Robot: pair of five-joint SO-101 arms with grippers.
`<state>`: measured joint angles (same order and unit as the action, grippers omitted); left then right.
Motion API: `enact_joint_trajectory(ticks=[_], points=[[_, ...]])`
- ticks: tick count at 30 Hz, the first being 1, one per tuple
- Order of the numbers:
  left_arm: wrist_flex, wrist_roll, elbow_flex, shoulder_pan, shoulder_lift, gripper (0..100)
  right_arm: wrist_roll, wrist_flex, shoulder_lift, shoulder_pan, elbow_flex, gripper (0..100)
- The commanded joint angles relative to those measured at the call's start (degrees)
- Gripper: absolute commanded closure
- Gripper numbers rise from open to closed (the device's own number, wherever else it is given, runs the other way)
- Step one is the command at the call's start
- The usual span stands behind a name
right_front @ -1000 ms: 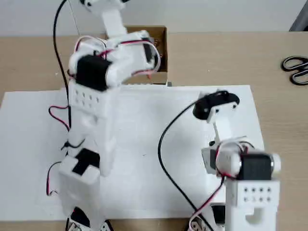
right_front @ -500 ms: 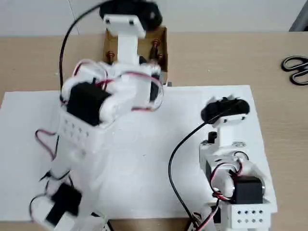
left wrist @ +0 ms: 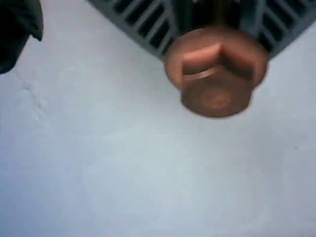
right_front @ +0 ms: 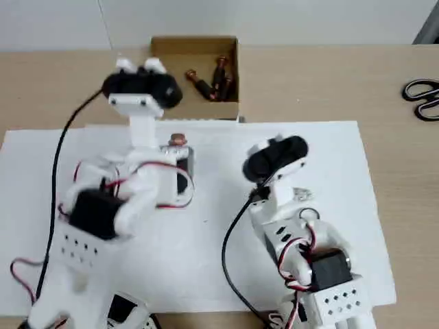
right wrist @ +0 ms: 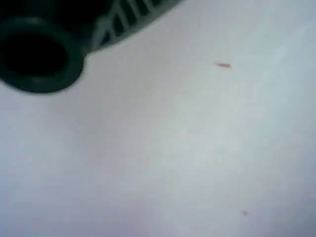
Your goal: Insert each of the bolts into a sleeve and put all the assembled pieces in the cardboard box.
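- The jaws of my left gripper are clamped on a copper-coloured, hex-headed metal bolt.
- The bolt is over the white paper sheet, near the front wall of the open brown cardboard box and outside it.
- Several copper-coloured pieces lie in the box.
- My right gripper is over the same sheet; I cannot tell its state.
- Black-handled scissors lie on the tan wooden table.

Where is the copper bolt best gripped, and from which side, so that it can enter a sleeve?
Probably the hexagonal head of the copper bolt, on two opposite flats, coming from the sides across its axis. The flats give parallel faces to clamp, and the round end stays free to enter the black sleeve.
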<state>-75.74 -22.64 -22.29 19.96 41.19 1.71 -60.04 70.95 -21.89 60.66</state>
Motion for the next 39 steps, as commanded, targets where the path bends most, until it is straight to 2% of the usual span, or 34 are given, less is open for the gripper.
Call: enact_joint_trajectory(ticks=[1,10,17,26,31,39], points=[[11.3,-0.4,-11.1,-0.1,9.0,99,-0.4,3.9,0.7,-4.8,0.7,99.6],[32.5,-2.2,-31.0,-0.1,23.5,99,-0.5,5.9,0.7,-12.4,3.6,99.6],[41.9,-9.8,-41.3,-0.1,30.8,99,-6.4,5.5,0.7,-13.2,3.3,99.6],[45.8,-17.6,-47.3,-0.1,37.4,99,-6.5,5.9,0.3,-20.8,3.3,99.6],[45.4,-17.6,-47.5,0.3,38.2,99,-6.5,5.9,0.2,-20.3,3.3,99.6],[43.3,-17.4,-47.2,7.6,38.2,99,-6.5,5.9,0.6,-18.8,3.3,99.6]])
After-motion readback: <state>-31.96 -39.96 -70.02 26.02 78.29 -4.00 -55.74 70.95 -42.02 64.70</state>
